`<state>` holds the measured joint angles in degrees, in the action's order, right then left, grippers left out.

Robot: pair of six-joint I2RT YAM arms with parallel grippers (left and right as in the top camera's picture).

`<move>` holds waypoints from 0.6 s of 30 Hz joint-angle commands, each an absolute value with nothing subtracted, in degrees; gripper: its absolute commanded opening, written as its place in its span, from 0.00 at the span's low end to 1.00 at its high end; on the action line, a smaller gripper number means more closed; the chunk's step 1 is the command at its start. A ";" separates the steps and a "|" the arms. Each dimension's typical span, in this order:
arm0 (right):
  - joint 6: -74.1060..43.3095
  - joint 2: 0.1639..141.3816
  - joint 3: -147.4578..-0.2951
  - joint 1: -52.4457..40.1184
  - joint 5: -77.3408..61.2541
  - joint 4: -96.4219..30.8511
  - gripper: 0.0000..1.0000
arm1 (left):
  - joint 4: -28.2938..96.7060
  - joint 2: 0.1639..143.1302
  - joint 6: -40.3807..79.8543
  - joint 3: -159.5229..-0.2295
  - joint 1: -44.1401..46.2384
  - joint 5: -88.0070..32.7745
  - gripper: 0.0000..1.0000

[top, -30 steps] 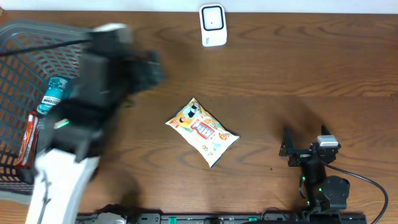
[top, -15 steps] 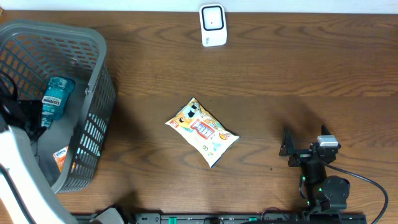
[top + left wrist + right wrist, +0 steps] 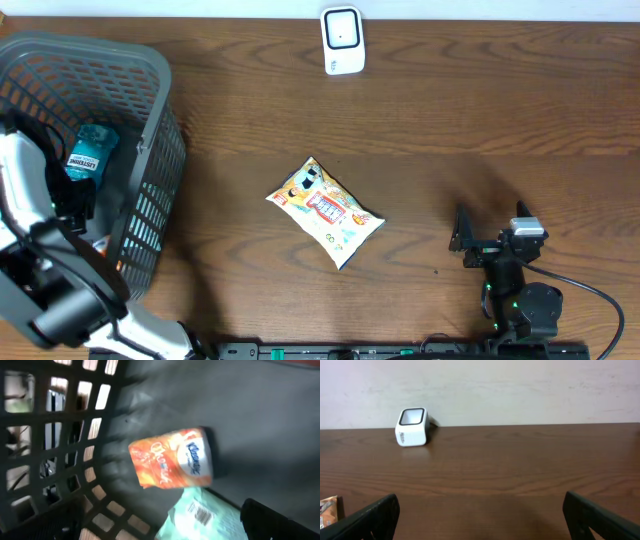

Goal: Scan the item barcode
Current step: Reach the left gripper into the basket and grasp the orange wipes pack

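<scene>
Now: the left arm reaches down into the basket (image 3: 155, 200), while the right arm sits parked on the robot's own right of the counter (image 3: 500, 110).
left hand (image 3: 75, 203): spread wide with nothing between its fingers, poised inside the basket above the goods.
right hand (image 3: 490, 228): wide open too and empty, facing the scanner (image 3: 342, 40) across bare counter.
item nearest the left hand: an orange tissue pack (image 3: 172, 458) on the basket floor, straight ahead in the left wrist view and apart from both fingers.
its long axis: it runs across that view with a slight tilt, roughly in line with the way the fingers close. A wrist turn would probably be needed to take it across its narrow side.
neighbour: a pale green packet (image 3: 192, 515) shows a printed barcode label. It lies just beside the tissue pack and low between the fingers.
other item: a snack bag (image 3: 325, 212) lies flat mid-counter between the arms, its long axis diagonal.
nearer arm: the left hand alone is near the basket goods; the right hand is somewhat closer to the snack bag.
way to the scanner: over the basket wall, then across to the far edge.
</scene>
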<state>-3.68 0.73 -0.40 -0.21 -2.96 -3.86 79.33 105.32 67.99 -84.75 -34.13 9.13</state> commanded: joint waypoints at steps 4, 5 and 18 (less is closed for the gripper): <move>-3.60 0.64 -0.32 0.08 -2.92 -4.08 0.99 | 78.76 111.70 73.76 -84.58 -34.39 9.56 1.00; -3.60 0.64 -0.32 0.08 -2.92 -4.08 0.99 | 78.78 112.18 74.70 -84.53 -34.39 9.74 1.00; -3.60 0.64 -0.32 0.08 -2.92 -4.08 0.99 | 63.55 114.52 77.23 -73.56 -34.89 10.83 1.00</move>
